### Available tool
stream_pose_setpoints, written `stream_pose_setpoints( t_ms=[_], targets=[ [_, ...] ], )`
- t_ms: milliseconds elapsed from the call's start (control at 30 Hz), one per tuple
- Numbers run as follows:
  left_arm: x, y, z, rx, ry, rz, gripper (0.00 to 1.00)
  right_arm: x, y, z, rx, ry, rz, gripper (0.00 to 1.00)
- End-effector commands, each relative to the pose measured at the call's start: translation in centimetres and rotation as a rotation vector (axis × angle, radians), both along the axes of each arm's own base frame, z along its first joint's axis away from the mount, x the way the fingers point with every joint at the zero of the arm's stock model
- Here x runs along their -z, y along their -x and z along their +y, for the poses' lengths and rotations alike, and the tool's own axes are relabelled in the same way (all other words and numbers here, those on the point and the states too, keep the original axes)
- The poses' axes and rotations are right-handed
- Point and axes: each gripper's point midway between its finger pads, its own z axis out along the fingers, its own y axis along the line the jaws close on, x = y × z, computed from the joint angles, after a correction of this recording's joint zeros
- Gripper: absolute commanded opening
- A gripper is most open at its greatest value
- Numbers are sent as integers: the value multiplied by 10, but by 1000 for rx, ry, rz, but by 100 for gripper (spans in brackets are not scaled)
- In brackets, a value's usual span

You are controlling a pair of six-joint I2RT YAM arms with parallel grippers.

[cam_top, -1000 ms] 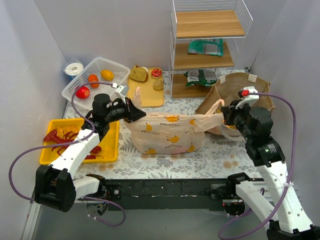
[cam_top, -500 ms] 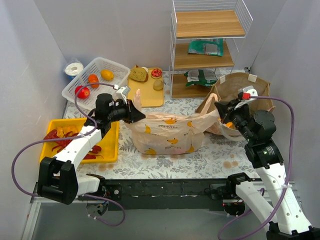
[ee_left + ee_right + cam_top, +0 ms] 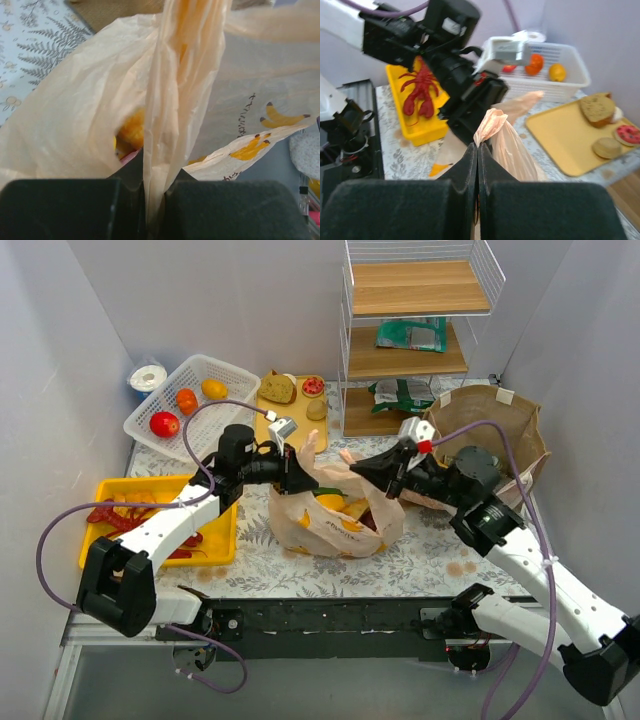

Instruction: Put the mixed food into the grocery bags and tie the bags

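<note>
Printed marks, none legible

A short line of small dark characters [image 3: 248, 117] is printed on the plastic bag [image 3: 235, 85], beside the banana drawings [image 3: 280, 119]. In the left wrist view the strokes are too small and creased to be read, and from above the print is seen only as a thin dark streak. Markings on the green packets [image 3: 412, 335] lying on the shelf [image 3: 400, 364] are blurred beyond reading.
</note>
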Motion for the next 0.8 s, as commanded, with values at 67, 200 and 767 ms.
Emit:
stream_pose_setpoints(
  t_ms=[67,200,767],
  targets=[
    [-55,5,-36,189,102,-139,0,-25,15,32,-112,-19,-108,1],
    [-42,20,-51,306,63,-106,0,-21,15,35,-120,-10,-96,1],
    [-29,73,-57,497,68,-82,16,7,13,37,-110,14,22,1]
  ],
)
